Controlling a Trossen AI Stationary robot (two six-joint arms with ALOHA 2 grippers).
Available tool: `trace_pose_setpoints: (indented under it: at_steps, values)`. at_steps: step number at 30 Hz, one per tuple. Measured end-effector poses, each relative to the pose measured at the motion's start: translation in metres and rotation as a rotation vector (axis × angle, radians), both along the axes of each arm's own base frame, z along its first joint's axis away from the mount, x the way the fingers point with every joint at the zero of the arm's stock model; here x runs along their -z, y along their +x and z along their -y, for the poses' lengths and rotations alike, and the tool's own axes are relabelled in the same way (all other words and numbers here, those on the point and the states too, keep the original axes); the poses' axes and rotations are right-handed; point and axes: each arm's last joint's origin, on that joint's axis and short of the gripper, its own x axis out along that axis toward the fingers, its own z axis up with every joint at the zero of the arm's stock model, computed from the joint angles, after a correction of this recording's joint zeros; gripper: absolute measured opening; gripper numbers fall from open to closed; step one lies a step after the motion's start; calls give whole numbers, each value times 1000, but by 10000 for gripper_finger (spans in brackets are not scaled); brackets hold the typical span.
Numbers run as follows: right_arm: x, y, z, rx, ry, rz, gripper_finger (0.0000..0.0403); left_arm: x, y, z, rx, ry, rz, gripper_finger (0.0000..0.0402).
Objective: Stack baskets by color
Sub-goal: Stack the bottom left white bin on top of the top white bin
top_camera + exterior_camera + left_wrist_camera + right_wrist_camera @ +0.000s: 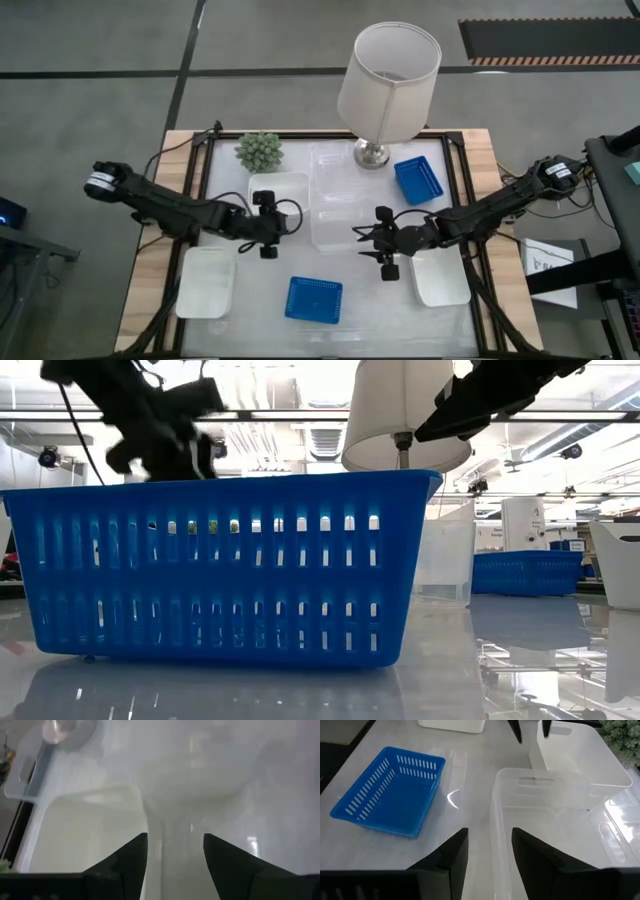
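Sorting looks barely begun, by my judgement. One blue gridded plastic basket (313, 299) sits near-centre, another blue basket (418, 180) far right (well apart). White opaque trays (207, 282) lie scattered, unstacked. Left gripper (268, 226) and right gripper (377, 244), both empty, jaws parted, flank the clear transparent basket (335, 215).

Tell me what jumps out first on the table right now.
A tall white-shaded lamp stands at the table's far edge, with one blue basket just beside its base and another blue basket alone near the front. In the middle, the left hand and right hand, both open, flank a clear basket. White baskets sit at the front corners.
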Motion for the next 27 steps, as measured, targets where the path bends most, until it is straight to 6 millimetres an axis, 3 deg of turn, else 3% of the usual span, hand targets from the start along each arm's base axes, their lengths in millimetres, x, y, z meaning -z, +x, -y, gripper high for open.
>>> trace_pose_setpoints:
  at_steps: [7,17,23,27]
  values:
    - [0,0,0,0,0,1,148,27,9,-17,-34,46,-129,178]
    - [0,0,0,0,-1,-1,145,41,15,-25,-46,48,-177,175]
    - [0,0,0,1,1,-3,142,33,14,-25,-45,46,-162,153]
    - [1,0,0,1,0,-6,146,1,12,-24,-187,-119,-85,150]
